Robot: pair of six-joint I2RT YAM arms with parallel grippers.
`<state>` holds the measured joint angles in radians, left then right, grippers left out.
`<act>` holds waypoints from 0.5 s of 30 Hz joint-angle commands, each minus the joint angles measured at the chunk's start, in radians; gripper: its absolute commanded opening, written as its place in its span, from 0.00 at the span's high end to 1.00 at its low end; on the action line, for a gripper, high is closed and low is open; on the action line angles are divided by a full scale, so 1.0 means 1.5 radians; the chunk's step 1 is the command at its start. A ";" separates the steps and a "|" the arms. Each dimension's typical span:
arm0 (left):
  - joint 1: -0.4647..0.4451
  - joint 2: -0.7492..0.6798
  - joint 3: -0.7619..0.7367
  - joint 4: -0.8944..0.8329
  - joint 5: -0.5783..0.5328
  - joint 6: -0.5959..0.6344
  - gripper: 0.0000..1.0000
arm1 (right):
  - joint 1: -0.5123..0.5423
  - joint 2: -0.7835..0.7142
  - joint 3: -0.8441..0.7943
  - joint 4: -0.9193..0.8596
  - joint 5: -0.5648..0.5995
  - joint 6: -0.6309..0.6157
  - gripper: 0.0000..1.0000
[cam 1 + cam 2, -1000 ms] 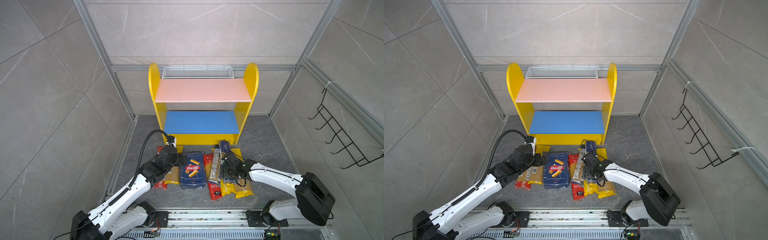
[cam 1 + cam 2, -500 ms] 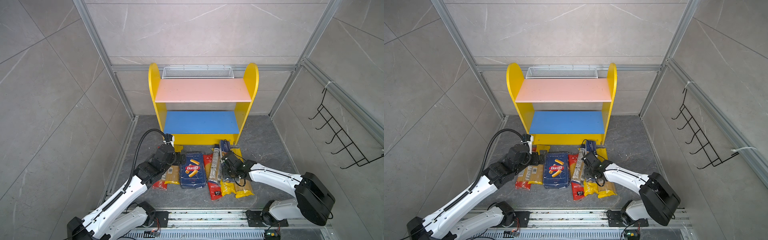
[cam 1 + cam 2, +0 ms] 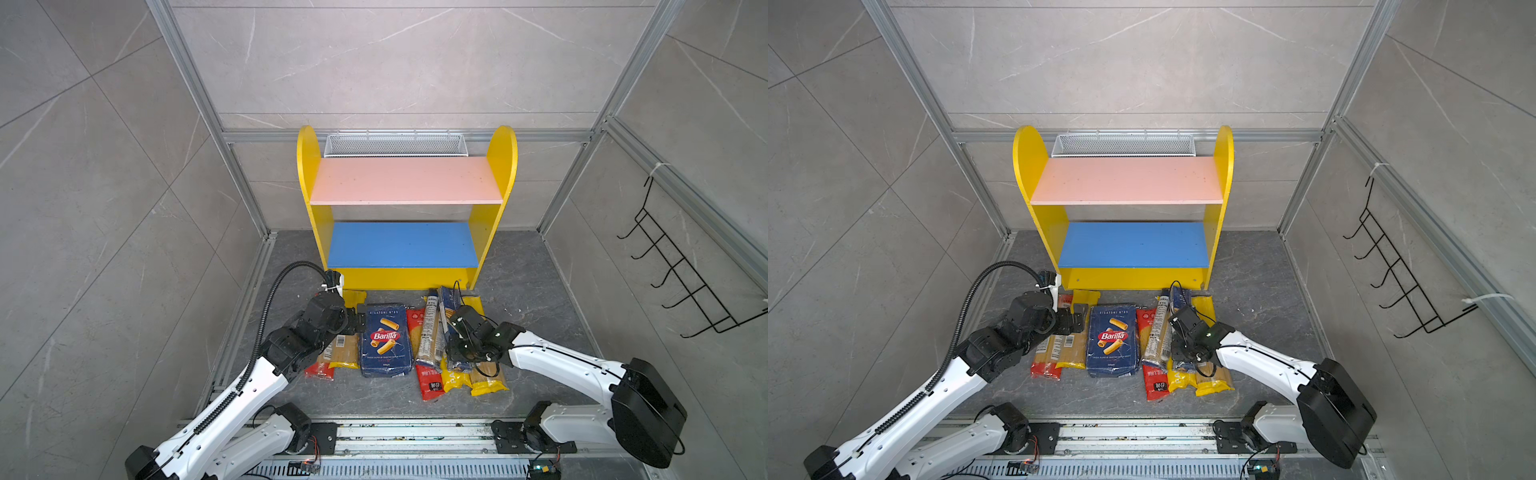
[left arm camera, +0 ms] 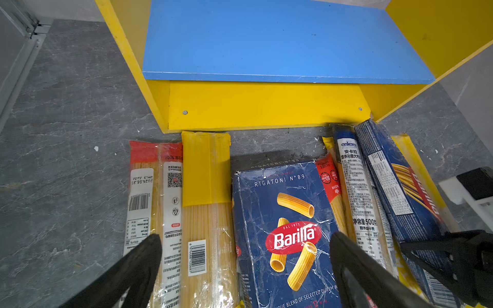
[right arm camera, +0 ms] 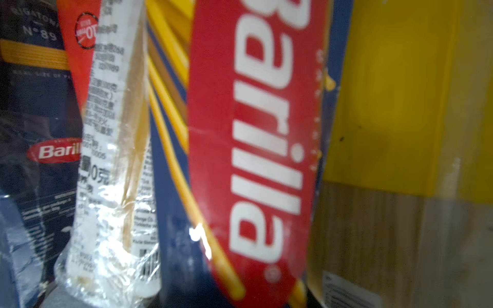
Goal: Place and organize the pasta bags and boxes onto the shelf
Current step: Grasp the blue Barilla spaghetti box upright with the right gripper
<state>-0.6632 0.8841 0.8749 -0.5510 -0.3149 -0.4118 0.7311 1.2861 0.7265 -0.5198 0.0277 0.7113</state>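
Top views: shelf (image 3: pixel 308 178) at 12, both boards bare: pink upper board (image 3: pixel 405 180), blue lower board (image 3: pixel 401 245). Most packs lie flat on floor (image 3: pixel 519 291) in a row at 6 of shelf, long axes 12–6. None shelved, so by my read task is barely begun.

L gripper (image 3: pixel 360 319): claw spread full wide, holding nothing, well above yellow-end bag (image 4: pixel 205 170) and rigatoni pack (image 3: pixel 383 340). Left wrist view: one finger (image 4: pixel 138 264) over red-end bag (image 4: pixel 154 165), other near rigatoni's 3 o'clock edge. Arm stretches fwd from base at 7, wrist pitched down. Prob. staged wide bc rigatoni is the broad one.

R gripper (image 3: pixel 455 357): down on spaghetti box (image 3: pixel 446 303), which rests on other bags at the row's 3 o'clock end. Fingers hidden under wrist; can't tell if pinching. R arm low, reaching in from 4.
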 commanded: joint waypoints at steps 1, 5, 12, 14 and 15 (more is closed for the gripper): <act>-0.002 -0.020 0.027 -0.018 -0.024 0.020 0.00 | 0.005 -0.040 0.040 0.018 -0.027 -0.001 0.71; -0.002 -0.028 0.026 -0.026 -0.028 0.023 0.00 | 0.005 -0.056 0.049 0.023 -0.049 0.000 0.73; -0.001 -0.036 0.025 -0.034 -0.029 0.023 0.00 | 0.006 -0.083 0.060 0.043 -0.086 0.002 0.75; -0.002 -0.038 0.023 -0.039 -0.031 0.022 0.00 | 0.006 -0.087 0.063 0.055 -0.105 0.004 0.75; -0.002 -0.040 0.023 -0.041 -0.031 0.022 0.00 | 0.005 -0.090 0.065 0.062 -0.115 0.006 0.75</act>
<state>-0.6632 0.8433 0.8749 -0.6025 -0.3401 -0.4004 0.7330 1.1995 0.7609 -0.5404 -0.1081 0.7189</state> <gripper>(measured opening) 0.999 0.407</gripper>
